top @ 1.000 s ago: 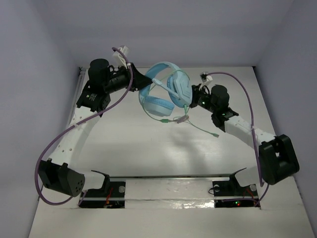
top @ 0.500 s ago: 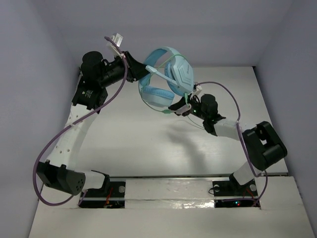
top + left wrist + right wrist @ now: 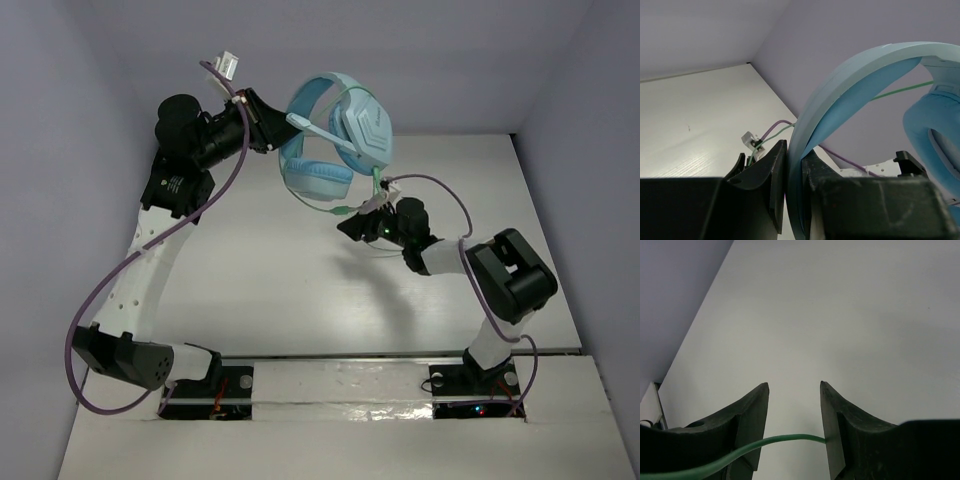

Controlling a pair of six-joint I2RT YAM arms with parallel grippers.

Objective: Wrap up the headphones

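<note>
Above the far edge of the surface [image 3: 260, 290], near its middle, the headphones [image 3: 335, 135] hang in the air, clear of the surface. The left end effector [image 3: 794, 165] is clamped narrowly on the light blue headband [image 3: 840, 95], one finger on each side. The ear cups [image 3: 315, 180] sit to the right of that grip. The thin green cable [image 3: 765, 442] drops from the headphones to the right end effector [image 3: 794, 390]. Its jaws stand apart, with the cable crossing the gap between them, unpinched, and reaching the inner face of one finger.
</note>
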